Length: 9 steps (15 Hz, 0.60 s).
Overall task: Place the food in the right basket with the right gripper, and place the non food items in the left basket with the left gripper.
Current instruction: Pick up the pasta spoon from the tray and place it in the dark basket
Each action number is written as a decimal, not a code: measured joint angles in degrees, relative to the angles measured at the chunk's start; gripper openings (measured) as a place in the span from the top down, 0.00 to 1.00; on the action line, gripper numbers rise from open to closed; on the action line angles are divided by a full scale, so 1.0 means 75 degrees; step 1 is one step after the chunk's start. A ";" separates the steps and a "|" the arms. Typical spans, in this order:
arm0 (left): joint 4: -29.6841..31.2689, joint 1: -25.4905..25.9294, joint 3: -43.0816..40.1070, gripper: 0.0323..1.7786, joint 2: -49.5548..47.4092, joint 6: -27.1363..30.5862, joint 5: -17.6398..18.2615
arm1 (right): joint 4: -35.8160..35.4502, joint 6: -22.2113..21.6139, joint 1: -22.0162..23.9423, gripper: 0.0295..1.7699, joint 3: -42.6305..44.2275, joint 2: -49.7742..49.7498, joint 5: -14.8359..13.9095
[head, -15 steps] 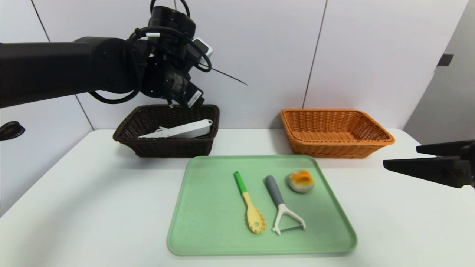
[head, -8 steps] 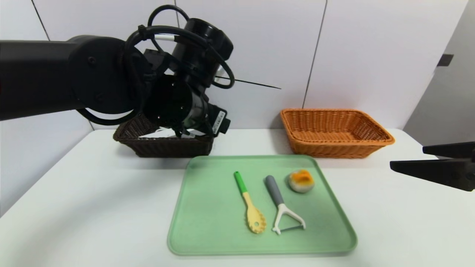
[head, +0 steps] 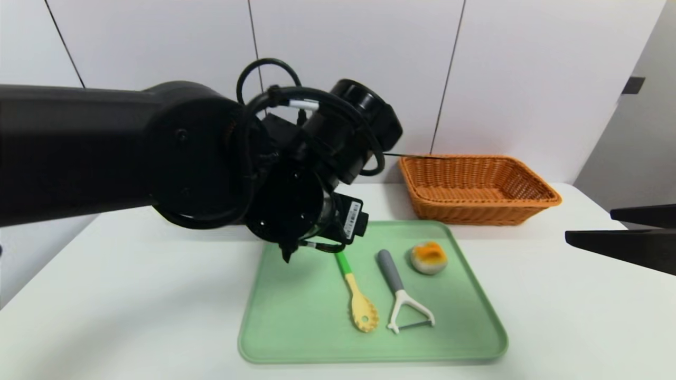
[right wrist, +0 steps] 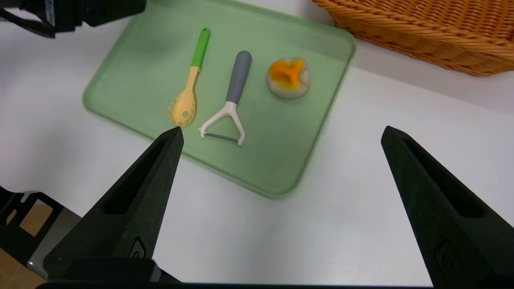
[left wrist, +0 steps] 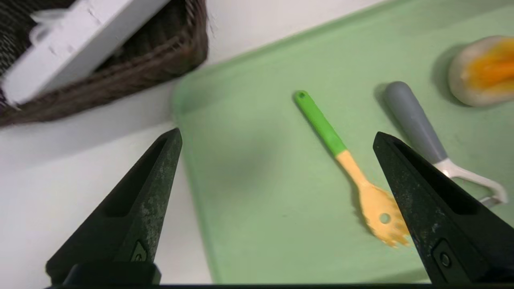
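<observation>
A green tray (head: 301,311) carries a pasta spoon (head: 355,287) with a green handle and yellow head, a grey-handled white peeler (head: 397,287) and a round orange-topped bun (head: 429,257). My left gripper (left wrist: 277,132) hangs open over the tray's far left part. The spoon (left wrist: 333,140) lies below, nearer one finger. In the head view the left arm (head: 211,158) hides the dark left basket. In the left wrist view that basket (left wrist: 120,76) holds a white power strip (left wrist: 80,36). The orange right basket (head: 475,211) is empty. My right gripper (head: 589,225) is open at the table's right edge.
The tray sits mid-table in front of both baskets. In the right wrist view, bare white table (right wrist: 361,180) lies between the right gripper and the tray's near right corner. A wall stands close behind the baskets.
The left arm has swung from above the dark basket forward and right, over the tray, and now covers that basket. The right gripper has drifted slightly rightward.
</observation>
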<state>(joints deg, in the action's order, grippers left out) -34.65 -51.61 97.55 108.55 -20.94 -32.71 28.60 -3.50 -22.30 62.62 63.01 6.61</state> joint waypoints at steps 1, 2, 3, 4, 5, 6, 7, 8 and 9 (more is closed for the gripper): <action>-0.0176 -0.0078 0.0011 0.05 0.0146 -0.0489 0.0015 | 0.0002 0.0000 0.0000 0.04 -0.0003 -0.0015 0.0000; -0.0388 -0.0137 0.0024 0.05 0.0315 -0.0959 0.0047 | 0.0005 0.0005 0.0000 0.04 -0.0018 -0.0028 0.0003; -0.0616 -0.0171 0.0039 0.05 0.0475 -0.1370 0.0109 | 0.0005 0.0005 0.0000 0.04 -0.0033 -0.0042 0.0003; -0.0834 -0.0200 0.0094 0.05 0.0644 -0.1708 0.0228 | 0.0008 0.0005 0.0000 0.04 -0.0044 -0.0052 0.0003; -0.1117 -0.0206 0.0260 0.05 0.0834 -0.2069 0.0414 | 0.0005 0.0008 0.0000 0.04 -0.0049 -0.0067 0.0000; -0.1448 -0.0210 0.0514 0.05 0.1003 -0.2399 0.0580 | 0.0015 0.0011 0.0000 0.04 -0.0055 -0.0085 0.0003; -0.1811 -0.0210 0.0852 0.05 0.1172 -0.2684 0.0723 | 0.0011 0.0015 0.0000 0.04 -0.0073 -0.0096 0.0003; -0.2204 -0.0210 0.1286 0.05 0.1364 -0.2944 0.0874 | 0.0015 0.0011 0.0000 0.04 -0.0085 -0.0107 0.0003; -0.2547 -0.0210 0.1609 0.05 0.1554 -0.3124 0.1000 | 0.0016 0.0008 0.0000 0.04 -0.0099 -0.0127 0.0005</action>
<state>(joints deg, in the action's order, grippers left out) -53.75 -53.19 109.62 120.20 -44.37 -25.21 28.72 -3.44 -22.30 61.88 62.06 6.64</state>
